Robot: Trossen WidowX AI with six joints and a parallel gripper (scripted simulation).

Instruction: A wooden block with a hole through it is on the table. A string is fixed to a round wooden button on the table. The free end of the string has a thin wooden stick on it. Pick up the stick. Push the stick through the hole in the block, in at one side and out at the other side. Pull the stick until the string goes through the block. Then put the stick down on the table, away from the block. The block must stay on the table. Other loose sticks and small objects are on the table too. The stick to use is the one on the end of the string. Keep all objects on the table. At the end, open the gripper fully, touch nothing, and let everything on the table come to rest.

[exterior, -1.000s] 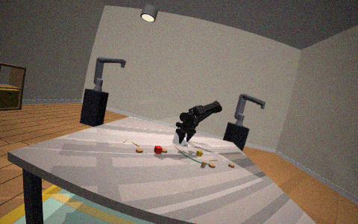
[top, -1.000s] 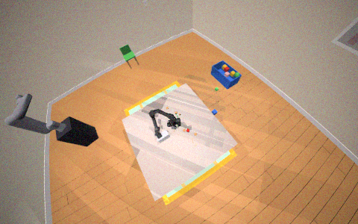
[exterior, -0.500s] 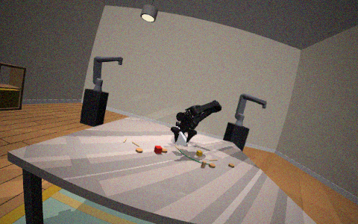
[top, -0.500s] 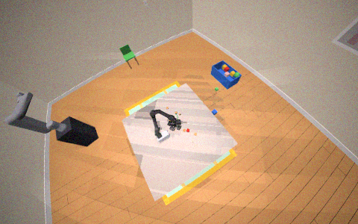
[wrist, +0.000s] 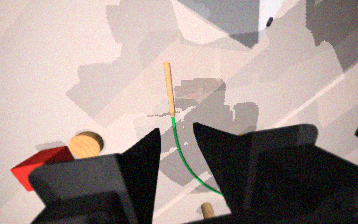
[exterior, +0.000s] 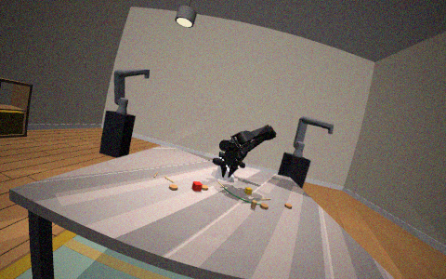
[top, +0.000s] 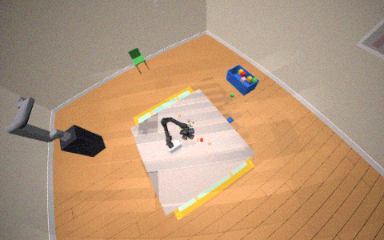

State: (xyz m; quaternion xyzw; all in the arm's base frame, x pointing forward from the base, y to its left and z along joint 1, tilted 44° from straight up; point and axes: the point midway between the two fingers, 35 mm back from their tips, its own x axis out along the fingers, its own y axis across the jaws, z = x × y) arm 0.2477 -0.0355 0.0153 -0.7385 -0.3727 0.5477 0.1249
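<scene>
The thin wooden stick (wrist: 169,90) (exterior: 220,184) lies on the table at the end of the green string (wrist: 182,158) (exterior: 236,196). My gripper (wrist: 176,129) (exterior: 227,176) is partly open and empty, above the table. In the wrist view the stick lies beyond the fingertips, and the string starts between them and runs under the right finger. The small yellow block (exterior: 248,191) stands beside the string; in the wrist view the right finger hides nearly all of it. The round wooden button (exterior: 264,205) lies at the string's far end, hidden in the wrist view.
A red cube (top: 202,139) (exterior: 197,186) (wrist: 42,162) stands beside a wooden disc (wrist: 86,145) (exterior: 204,187). A short wooden cylinder (exterior: 254,205) (wrist: 207,210) is near the button. Other discs (exterior: 173,187) (exterior: 288,205) and a loose stick (exterior: 169,179) lie around.
</scene>
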